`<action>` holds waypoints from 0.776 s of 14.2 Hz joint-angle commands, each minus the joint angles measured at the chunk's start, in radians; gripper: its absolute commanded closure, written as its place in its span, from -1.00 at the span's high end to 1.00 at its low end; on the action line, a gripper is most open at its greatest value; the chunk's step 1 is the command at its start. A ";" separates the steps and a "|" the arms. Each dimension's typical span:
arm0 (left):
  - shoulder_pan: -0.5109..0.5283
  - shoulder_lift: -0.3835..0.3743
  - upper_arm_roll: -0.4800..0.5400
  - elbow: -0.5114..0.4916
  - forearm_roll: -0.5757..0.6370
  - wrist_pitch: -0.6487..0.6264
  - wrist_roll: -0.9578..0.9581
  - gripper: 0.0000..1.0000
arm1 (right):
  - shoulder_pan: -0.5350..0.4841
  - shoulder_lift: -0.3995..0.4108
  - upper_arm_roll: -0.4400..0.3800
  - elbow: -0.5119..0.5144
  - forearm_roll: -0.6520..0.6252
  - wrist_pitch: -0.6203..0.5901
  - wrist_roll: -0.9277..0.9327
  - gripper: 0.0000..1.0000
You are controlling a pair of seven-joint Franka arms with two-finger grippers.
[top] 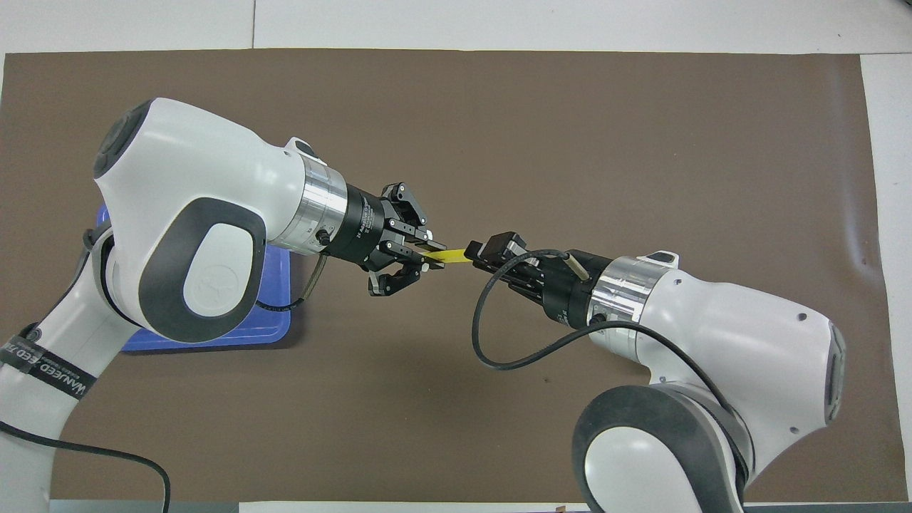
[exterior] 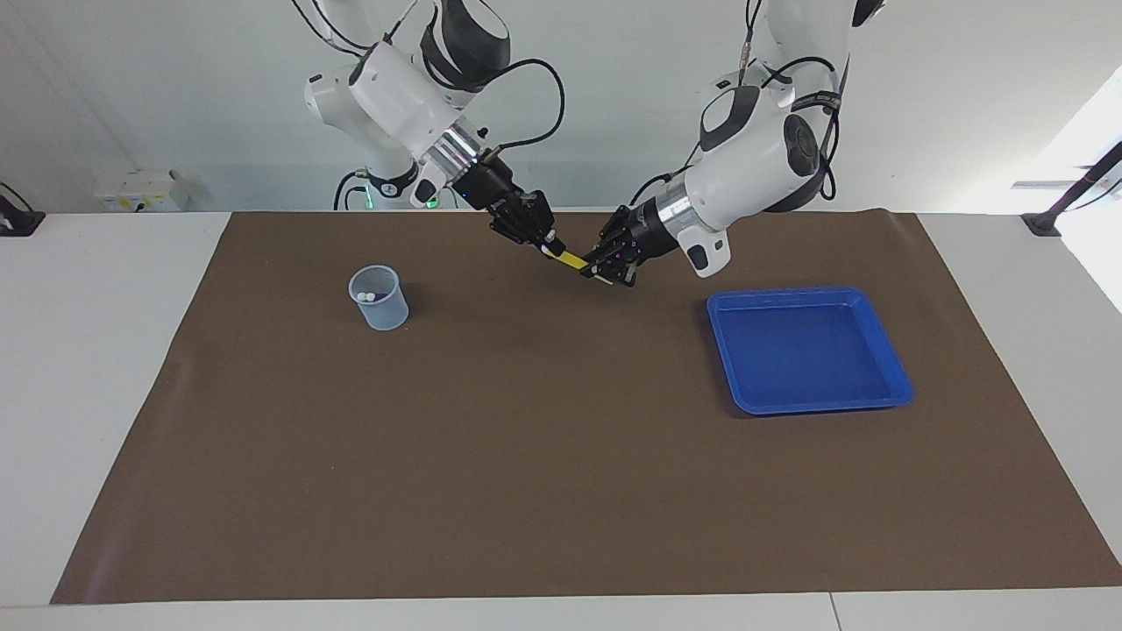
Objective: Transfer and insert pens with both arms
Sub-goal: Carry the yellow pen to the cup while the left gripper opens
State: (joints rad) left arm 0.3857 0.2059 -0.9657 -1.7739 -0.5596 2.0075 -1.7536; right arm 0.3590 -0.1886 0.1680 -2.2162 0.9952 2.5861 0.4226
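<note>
Facing view, clock directions read on that view.

- Clear plastic cup (exterior: pixel 379 298) stands upright on the brown mat (exterior: pixel 526 456) toward the right arm's end of the bench (exterior: pixel 88 350), at about 8 o'clock from the handover point. Two pale pen tips (exterior: pixel 369 296) show inside it. The barrels' colours cannot be made out.
- Right arm (exterior: pixel 394 88) reaches down toward 4 o'clock. Right tool (exterior: pixel 545 245) is up over the mat near its robot-side edge, fingertips closed on the pale-tipped end of the yellow pen (exterior: pixel 573 259).
- Yellow pen is in the air, clear of the mat, tilted. Its pale tip is at 10 o'clock and its other end at 4 o'clock. It bridges the two tools, with a short yellow stretch showing between them.
- Left tool (exterior: pixel 602 268) is clamped on the lower end of the same pen. Left arm (exterior: pixel 754 166) comes in from 2 o'clock.
- Blue tray (exterior: pixel 811 401) lies flat on the mat toward the left arm's end, at about 4 o'clock from the pen, well apart from both tools. Nothing visible in it.

Overhead check: left tool (top: pixel 427 258) and right tool (top: pixel 476 254) face each other tip to tip, with the yellow pen (top: pixel 449 254) spanning the gap. Outer links of the left tool are splayed, fingertips together on the pen.
</note>
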 commanded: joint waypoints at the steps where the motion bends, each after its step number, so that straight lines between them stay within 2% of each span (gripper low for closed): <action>1: -0.008 -0.062 0.002 -0.024 -0.029 0.016 0.019 0.92 | -0.035 -0.008 -0.002 0.009 0.014 -0.082 -0.041 -1.00; 2: -0.010 -0.078 0.002 -0.028 -0.029 0.020 0.020 1.00 | -0.057 -0.024 -0.002 0.009 -0.015 -0.124 -0.041 -1.00; 4: 0.001 -0.082 0.004 -0.029 -0.013 0.014 0.057 1.00 | -0.121 -0.052 -0.002 0.016 -0.149 -0.245 -0.044 -1.00; 6: 0.013 -0.082 0.016 -0.025 0.033 -0.027 0.217 1.00 | -0.223 -0.055 -0.004 0.093 -0.298 -0.465 -0.091 -1.00; 8: 0.073 -0.080 0.015 -0.015 0.117 -0.094 0.333 1.00 | -0.319 -0.040 -0.002 0.165 -0.404 -0.642 -0.213 -1.00; 11: 0.104 -0.071 0.018 0.011 0.298 -0.147 0.564 1.00 | -0.417 -0.034 -0.002 0.187 -0.542 -0.771 -0.446 -1.00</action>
State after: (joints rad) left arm 0.4745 0.1537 -0.9527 -1.7700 -0.3630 1.9032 -1.3230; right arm -0.0100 -0.2412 0.1540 -2.0519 0.5352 1.8771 0.1060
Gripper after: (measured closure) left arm 0.000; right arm 0.828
